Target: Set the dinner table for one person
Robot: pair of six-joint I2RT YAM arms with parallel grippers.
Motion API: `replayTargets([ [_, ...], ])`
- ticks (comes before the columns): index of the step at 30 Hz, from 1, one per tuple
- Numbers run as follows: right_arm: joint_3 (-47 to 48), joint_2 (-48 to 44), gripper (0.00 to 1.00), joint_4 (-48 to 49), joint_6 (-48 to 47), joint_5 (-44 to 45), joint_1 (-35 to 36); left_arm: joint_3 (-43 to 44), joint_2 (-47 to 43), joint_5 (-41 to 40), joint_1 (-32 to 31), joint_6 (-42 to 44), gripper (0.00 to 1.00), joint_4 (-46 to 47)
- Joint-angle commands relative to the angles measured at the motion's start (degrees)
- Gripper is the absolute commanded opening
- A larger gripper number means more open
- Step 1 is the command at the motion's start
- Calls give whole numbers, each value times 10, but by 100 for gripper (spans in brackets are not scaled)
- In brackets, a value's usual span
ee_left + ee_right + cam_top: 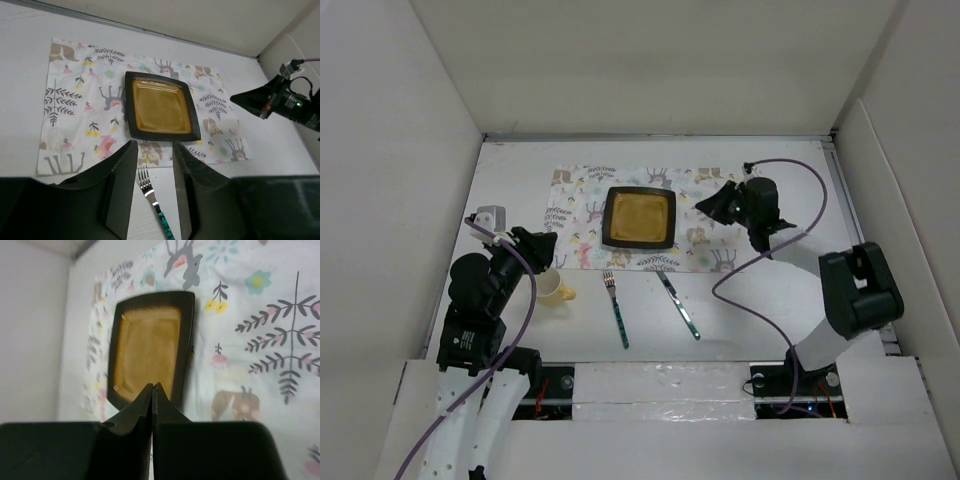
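On the overhead view, the dinner table [770,300] is the white tabletop filling the middle, with pale panels around it. An animal-print placemat [580,215] lies toward the far side. A dark square plate [640,218] with a tan centre sits on it, about mid-mat. On bare table just near of the mat, a fork [617,310] lies on the left and a knife [678,303] on the right, apart from each other, handles toward the arms. A yellow cup [556,290] stands left of the fork, close to the left gripper [540,245]. That gripper hangs by the mat's left near corner. The right gripper [713,205] is over the mat's right part, just right of the plate. Neither jaw state is readable from this view.

On the left wrist view, the fingers [117,190] stand spread apart with nothing between them. The fork's tines show on the table below the gap, not touched. Beyond them are the mat's near edge and the plate. The right gripper's dark tip enters from the right, above the mat's right edge.

On the right wrist view, the fingertips [142,407] are pressed together to a point and hold nothing. They are aimed at the plate's near rim, with printed mat to the right. They do not touch the plate.
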Motion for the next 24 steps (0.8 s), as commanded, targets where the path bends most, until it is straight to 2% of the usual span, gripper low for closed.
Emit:
replayTargets([
  [1,-33,-95,0,-140,-156,14,33,-3,-7,5,-4,2,29,20],
  [2,-45,-118,0,-168,-197,31,50,-2,-7,2,-4,2,21,19],
  [3,-57,-158,0,-224,-213,57,93,-1,-3,0,-4,2,7,20],
  [4,-79,-174,0,-248,-224,109,118,0,-2,1,-4,3,1,18],
  [5,-93,-188,0,-268,-233,130,143,-1,0,3,-4,3,0,18],
  [6,-103,-201,0,-309,-233,146,166,0,0,3,-4,3,0,19],
  [7,-112,-217,17,-321,-233,172,207,0,-2,2,-4,3,0,21],
  [9,-135,-225,36,-350,-214,195,246,2,1,-2,-4,3,0,20],
  [10,-140,-228,49,-355,-205,214,283,2,3,-4,-4,3,0,17],
  [11,-143,-227,52,-364,-191,226,301,2,1,-2,-4,3,0,18],
  [15,-143,-214,56,-405,-168,284,365,3,1,-7,-4,3,10,17],
  [17,-135,-208,56,-413,-162,309,398,1,-2,0,-4,3,12,16],
  [20,-94,-201,55,-450,-143,383,438,3,-5,-6,-4,2,18,16],
  [24,-21,-175,54,-437,-161,407,514,2,-11,-4,-4,1,28,16],
])
